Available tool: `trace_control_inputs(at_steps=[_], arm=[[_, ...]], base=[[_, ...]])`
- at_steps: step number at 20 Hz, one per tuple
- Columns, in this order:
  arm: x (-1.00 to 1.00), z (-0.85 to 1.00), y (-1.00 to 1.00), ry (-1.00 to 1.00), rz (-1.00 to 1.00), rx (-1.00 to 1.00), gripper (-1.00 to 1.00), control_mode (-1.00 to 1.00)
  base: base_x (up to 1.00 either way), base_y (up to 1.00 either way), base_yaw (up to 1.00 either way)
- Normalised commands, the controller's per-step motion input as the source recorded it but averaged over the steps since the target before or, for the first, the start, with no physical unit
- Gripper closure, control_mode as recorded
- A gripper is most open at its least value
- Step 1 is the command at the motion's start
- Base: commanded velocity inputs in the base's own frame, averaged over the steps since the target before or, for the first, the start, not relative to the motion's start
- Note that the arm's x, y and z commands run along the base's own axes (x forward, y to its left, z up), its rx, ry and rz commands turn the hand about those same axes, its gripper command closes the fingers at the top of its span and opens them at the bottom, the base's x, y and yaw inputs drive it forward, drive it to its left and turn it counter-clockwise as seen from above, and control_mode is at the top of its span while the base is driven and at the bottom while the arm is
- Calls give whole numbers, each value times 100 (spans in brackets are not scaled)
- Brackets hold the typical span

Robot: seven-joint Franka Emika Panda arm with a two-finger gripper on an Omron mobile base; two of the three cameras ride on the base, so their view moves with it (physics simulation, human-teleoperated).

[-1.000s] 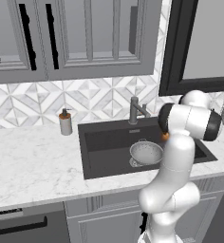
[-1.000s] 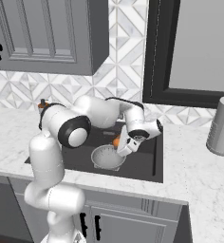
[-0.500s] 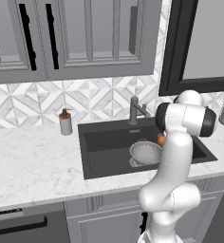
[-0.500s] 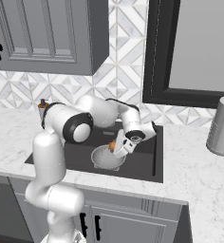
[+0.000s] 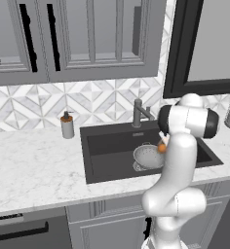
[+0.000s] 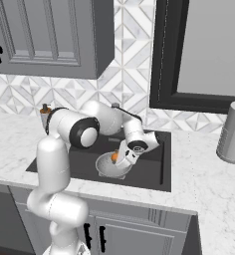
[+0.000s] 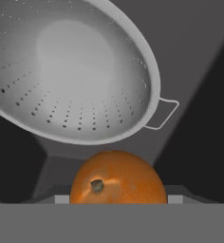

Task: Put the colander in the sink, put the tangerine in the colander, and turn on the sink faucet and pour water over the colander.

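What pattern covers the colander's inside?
Rows of small dark holes on silver-grey metal; the colander shows best in the hand view.

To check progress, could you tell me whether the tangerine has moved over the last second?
Yes. The tangerine, in the pincer, has come down and left toward the colander, now at its rim.

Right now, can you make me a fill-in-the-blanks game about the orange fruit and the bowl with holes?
1. The colander sits inside the ____.
2. The gripper is holding the ____.
3. The tangerine is not yet in the colander; it hangs just ____ its rim.
4. The soap dispenser stands on the counter to the ____ of the sink in the left base view.

Missing words: sink; tangerine; above; left
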Motion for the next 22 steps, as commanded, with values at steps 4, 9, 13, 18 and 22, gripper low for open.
trace_control_inputs(at_steps=[4,9,13,18,22], arm=[[8,-47,11,0,0,0,100,-100],[11,-53,0,0,0,0,100,-100],[28,-43,11,1,0,0,100,-100],[37,-32,26,3,0,-1,100,-100],[44,-26,13,2,0,0,100,-100]], base=[[0,0,0],[0,0,0],[0,0,0],[0,0,0],[0,0,0]])
